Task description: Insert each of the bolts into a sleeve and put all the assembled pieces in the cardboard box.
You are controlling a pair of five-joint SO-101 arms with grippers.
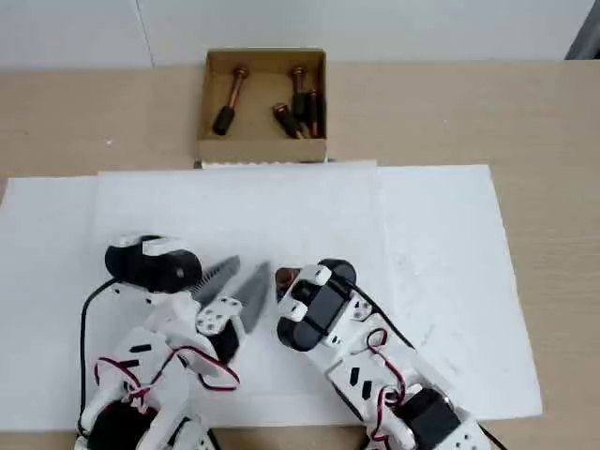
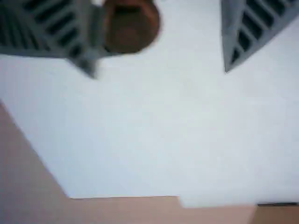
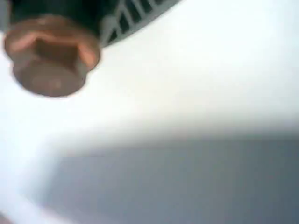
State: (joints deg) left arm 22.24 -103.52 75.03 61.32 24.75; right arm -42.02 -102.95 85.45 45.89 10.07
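**Status.** R gripper [image 1: 286,278] is closed on a bolt [image 3: 51,56] and holds it clear of the white paper [image 1: 431,244]. The bolt head points toward the L gripper [image 1: 251,267]. L jaws are wide apart with nothing between them, and the bolt head sits just beside one L finger [image 2: 70,32]. The cardboard box [image 1: 265,150] is well apart at the far edge of the paper, with assembled pieces [image 1: 300,108] lying inside. A dark sleeve sits behind the bolt head.

**Step in hand (judged).** Either a hand-off or a fit-up between the two grippers; can't tell which, or whether it is still to come or already done.
- Keep the L fingers open while the bolt head is beside them.
- Keep the R grip firm and approach slowly.
- A glancing touch on the head could twist the bolt in the jaws.

**Materials.**
- Bolt: copper-coloured metal with a hex head on a round flange. Smooth, prob. slippery.
- Fingers: grey, ribbed, tapering to points.
- Box: matte brown card, low walls.
- Paper: flat and plain.
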